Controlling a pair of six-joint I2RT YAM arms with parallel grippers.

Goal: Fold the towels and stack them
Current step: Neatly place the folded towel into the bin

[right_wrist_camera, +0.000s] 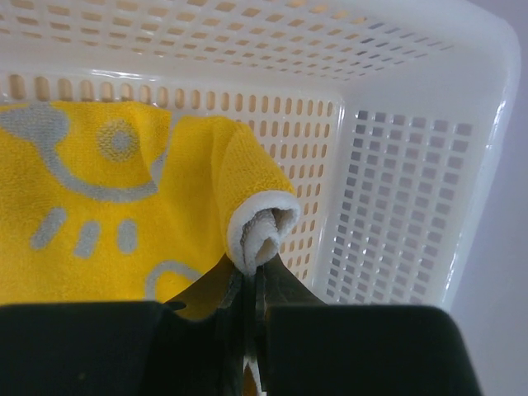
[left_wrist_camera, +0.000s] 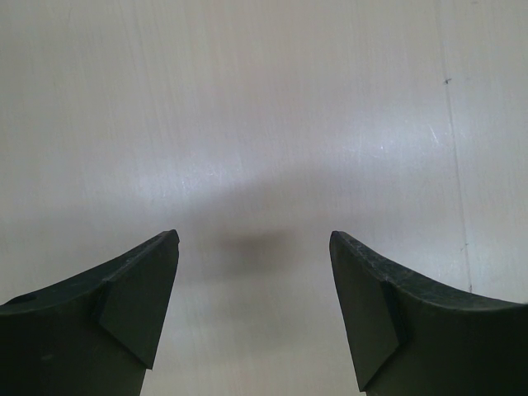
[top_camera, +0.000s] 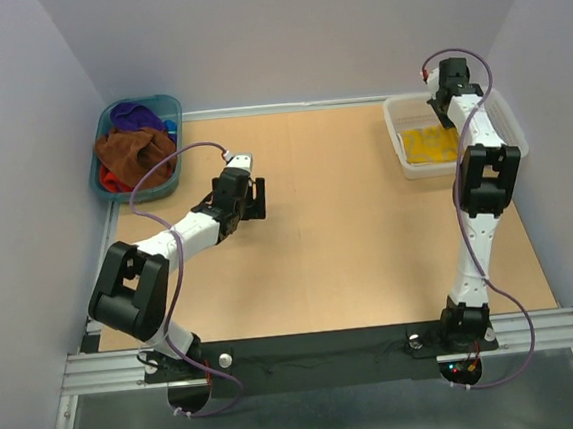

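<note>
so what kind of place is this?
Probably a lab test cell, not a home: plain walls box in a wooden table, arms bolted to an aluminium rail, a teal tub and white mesh basket staged in the far corners.

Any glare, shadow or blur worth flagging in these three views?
Left wrist: table washed out, soft glare band, dim shadow under the open left hand. Right wrist: yellow towel sharp, white mesh basket overexposed at the rim, right hand dark. Top external: even light, sharp.
</note>
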